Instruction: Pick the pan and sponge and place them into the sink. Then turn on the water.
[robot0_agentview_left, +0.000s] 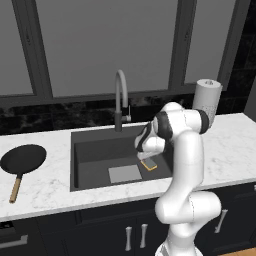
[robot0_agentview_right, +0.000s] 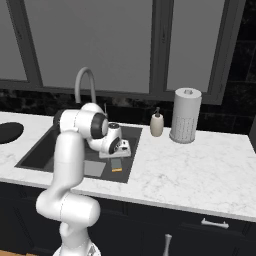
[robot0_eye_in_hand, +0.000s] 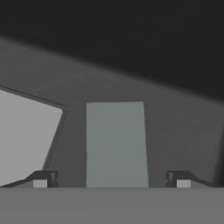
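Sink (robot0_agentview_left: 90, 145) floor w/ sponge (robot0_agentview_left: 148, 164) & drain plate (robot0_agentview_left: 124, 173); faucet (robot0_agentview_left: 120, 100) blocks back rim.

Location: a rendered domestic kitchen. Indicators: marble tabletop (robot0_agentview_left: 45, 187), inset sink (robot0_agentview_left: 87, 147) with gooseneck faucet (robot0_agentview_left: 120, 95), paper towel roll (robot0_agentview_right: 185, 115), what appears to be a soap dispenser (robot0_agentview_right: 157, 123), dark cabinets (robot0_agentview_left: 100, 232), window (robot0_agentview_left: 105, 45).

The sponge (robot0_eye_in_hand: 116, 144) lies on the sink (robot0_eye_in_hand: 175, 122) floor between the spread jaws, beside the drain plate (robot0_eye_in_hand: 24, 135).

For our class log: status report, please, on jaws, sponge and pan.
Gripper jaws open, above sponge. Sponge on sink floor beside drain plate. Pan on counter, left of sink. Nothing blocking.
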